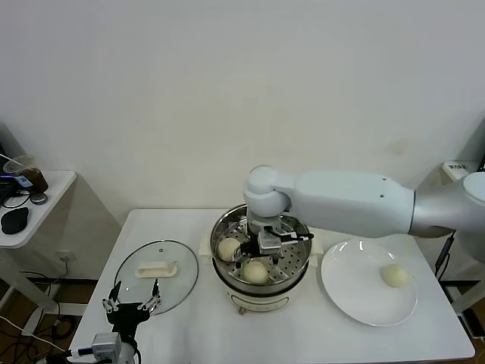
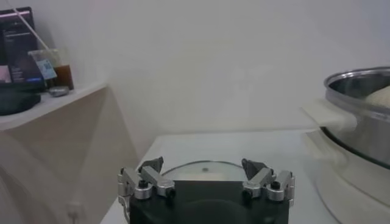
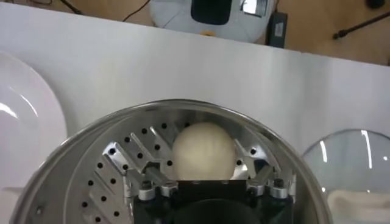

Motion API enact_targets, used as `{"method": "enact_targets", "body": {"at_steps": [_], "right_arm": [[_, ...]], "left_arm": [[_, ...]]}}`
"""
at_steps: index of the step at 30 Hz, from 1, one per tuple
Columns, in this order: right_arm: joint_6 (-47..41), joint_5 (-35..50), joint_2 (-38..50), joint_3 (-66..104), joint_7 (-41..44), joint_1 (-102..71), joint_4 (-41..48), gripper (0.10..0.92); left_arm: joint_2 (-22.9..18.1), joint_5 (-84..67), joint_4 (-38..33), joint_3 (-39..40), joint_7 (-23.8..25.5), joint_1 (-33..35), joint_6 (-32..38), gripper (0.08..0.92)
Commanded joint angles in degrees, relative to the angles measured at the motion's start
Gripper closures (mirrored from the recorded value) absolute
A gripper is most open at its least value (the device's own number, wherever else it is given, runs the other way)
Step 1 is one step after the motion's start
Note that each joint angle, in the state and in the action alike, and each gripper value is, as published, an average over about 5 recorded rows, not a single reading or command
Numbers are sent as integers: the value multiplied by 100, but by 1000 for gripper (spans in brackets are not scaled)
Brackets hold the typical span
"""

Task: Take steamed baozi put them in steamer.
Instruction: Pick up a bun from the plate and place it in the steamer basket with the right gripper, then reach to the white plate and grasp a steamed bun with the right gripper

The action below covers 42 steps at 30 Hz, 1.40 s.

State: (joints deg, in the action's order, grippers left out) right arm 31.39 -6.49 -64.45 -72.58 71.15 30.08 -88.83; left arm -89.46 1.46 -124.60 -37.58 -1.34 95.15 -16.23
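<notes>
Two pale cream round steamed baozi sit on the perforated tray of the shiny round stainless-steel steamer. Inside the steamer, the right hand has its fingers spread open around a third bun, not clamping it. A fourth bun lies on the flat white plate right of the steamer. Left of the steamer, the left hand hovers open over the round glass lid on the white counter.

The steamed baozi are pale cream-white and smooth. The steamer is shiny silver, its tray dotted with little round holes, and its base is white. The plate is plain white. The lid is clear glass with a white handle. The worktop is white
</notes>
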Motion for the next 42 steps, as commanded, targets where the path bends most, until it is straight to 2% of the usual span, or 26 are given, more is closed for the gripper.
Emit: {"method": "enact_targets", "body": {"at_steps": [1,6,10,13,19,23,30,35,42], "right_arm": [[-963,984,1088,415,38,627,-220,203],[-2734,2697,2187,613,7,812,-43,203],[-3837,3157,3014,1037,36,517,366,203],[-4158,2744,3539,1314,275,158,588,203],[-4657,569,4427,2352,754,-1414,186,203],[-4661,-180,4728,3644,736,-3096,87,203],[-3984,-1086,4419,4993,628,-4711,1084,203],[-3614,-1372,4011,5076,523,-4767,1806,203],[-3398,-1731,3577,5058,383,-4673,2195,203]], "left_arm": [[16,2,-29,-3,5,21,-2,177],[51,-49,-2,22,13,-8,-18,177],[77,-198,-7,48,46,-25,-87,177],[78,-272,-30,37,62,-8,-115,177],[107,-393,-25,-77,59,60,-122,177],[117,-431,-23,-170,62,103,-124,177],[122,-417,22,-197,53,195,-122,177],[90,-417,47,-225,-3,175,-111,177],[58,-400,141,-262,-14,168,-107,177]]}}
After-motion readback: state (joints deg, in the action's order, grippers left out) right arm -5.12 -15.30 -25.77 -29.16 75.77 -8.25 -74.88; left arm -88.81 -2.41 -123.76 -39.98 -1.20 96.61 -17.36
